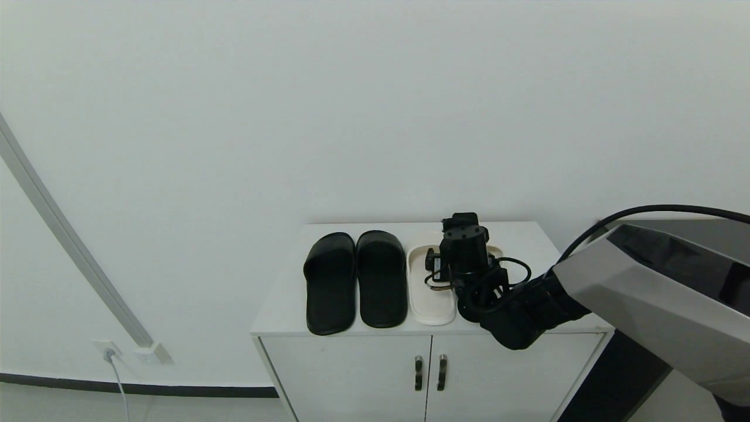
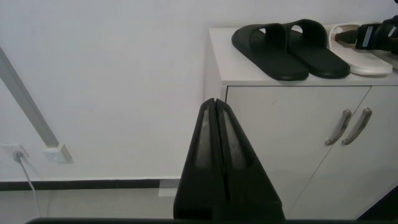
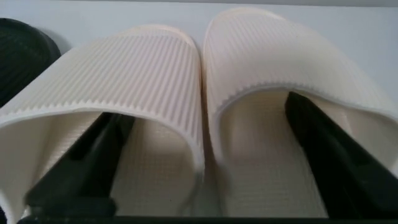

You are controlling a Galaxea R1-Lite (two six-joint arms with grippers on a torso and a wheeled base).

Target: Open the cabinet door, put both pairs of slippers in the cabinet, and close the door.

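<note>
Head view: white cabinet (image 1: 281, 310), both doors (image 1: 345, 375) shut, handles (image 1: 429, 372) side by side at the centre. On its top, black slippers (image 1: 354, 281) lie just beside cream slippers (image 1: 428, 293). Right arm (image 1: 515, 310) hangs over the cream pair.

Left wrist view: left hand (image 2: 214, 109) pressed fully closed, empty, low, off the cabinet's front corner.

Right wrist view: right hand (image 3: 208, 158) spread wide, one finger (image 3: 81, 162) tucked inside each cream slipper.

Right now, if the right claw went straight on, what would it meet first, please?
The right claw would probably meet the cream slippers: one finger points under each strap; depth is unclear.
</note>
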